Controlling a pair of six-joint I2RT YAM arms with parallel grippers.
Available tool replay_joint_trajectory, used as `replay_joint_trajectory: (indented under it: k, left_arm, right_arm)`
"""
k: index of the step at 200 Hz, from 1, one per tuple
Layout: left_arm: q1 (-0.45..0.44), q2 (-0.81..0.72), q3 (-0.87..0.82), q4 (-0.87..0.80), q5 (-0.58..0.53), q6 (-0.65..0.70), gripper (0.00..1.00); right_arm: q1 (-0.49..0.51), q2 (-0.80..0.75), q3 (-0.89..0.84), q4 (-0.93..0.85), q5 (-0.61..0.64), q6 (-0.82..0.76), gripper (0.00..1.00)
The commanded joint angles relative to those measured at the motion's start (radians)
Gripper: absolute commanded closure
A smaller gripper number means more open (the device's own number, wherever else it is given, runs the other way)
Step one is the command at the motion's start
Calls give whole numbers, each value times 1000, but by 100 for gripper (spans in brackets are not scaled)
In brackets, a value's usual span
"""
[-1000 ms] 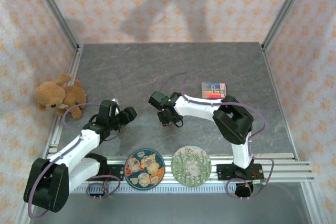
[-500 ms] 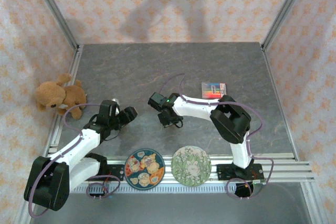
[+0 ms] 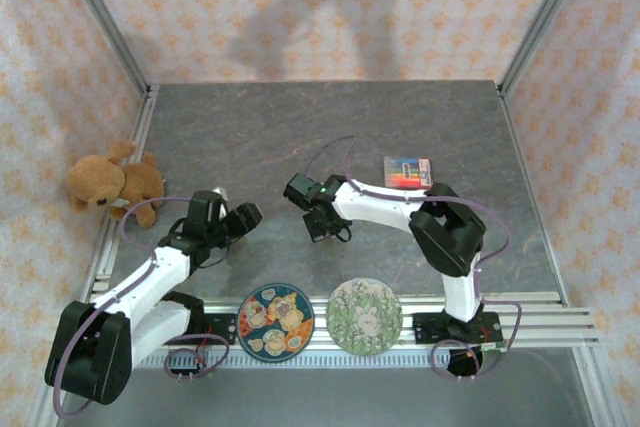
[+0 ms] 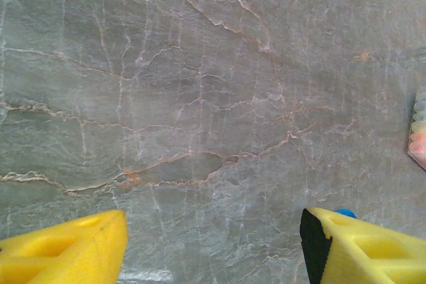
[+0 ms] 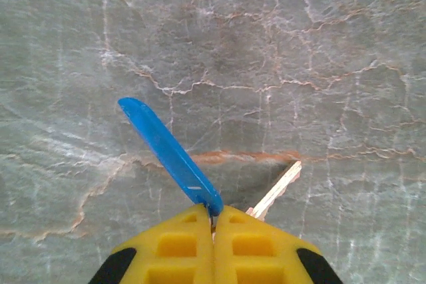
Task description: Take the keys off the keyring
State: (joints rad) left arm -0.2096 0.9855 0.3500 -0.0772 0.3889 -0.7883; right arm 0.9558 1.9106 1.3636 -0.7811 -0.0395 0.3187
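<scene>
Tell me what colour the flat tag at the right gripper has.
Bright blue. The tag shows best in the right wrist view.

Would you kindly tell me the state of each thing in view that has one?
Left pincer: open, empty.
Right pincer: shut on blue tag.
Blue tag: pinched at its end, sticking out.
Key: beside the tag, its head hidden.
Teddy bear: lying down.

White arm links [image 3: 150,282], black joints [image 3: 445,232], purple cables [image 3: 327,146]; yellow fingers [image 5: 180,251] with black pads [image 5: 118,265]

A blue key tag [image 5: 170,156] and pale key [image 5: 277,191], splayed apart, near ends pinched in right claw [image 5: 213,213].
</scene>
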Motion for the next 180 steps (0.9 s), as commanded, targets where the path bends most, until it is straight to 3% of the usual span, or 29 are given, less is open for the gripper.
replay_joint_trajectory:
  k: [1, 73, 110, 147, 180]
  left_arm:
    - [-9, -29, 24, 19, 25, 0, 30]
    - [-9, -82, 161, 16, 110, 84, 28]
    - [-9, -34, 263, 65, 254, 98, 27]
    - [-14, 62, 276, 259, 435, -2, 32]
    - [-60, 117, 275, 368, 475, -46, 32]
  right_arm:
    - [-24, -84, 35, -42, 19, -23, 98]
    - [-112, -214, 82, -66, -57, -152, 100]
    - [-122, -263, 110, -83, -95, -218, 100]
    - [-121, -311, 129, -76, -164, -226, 100]
    - [-122, -349, 130, -53, -237, -217, 100]
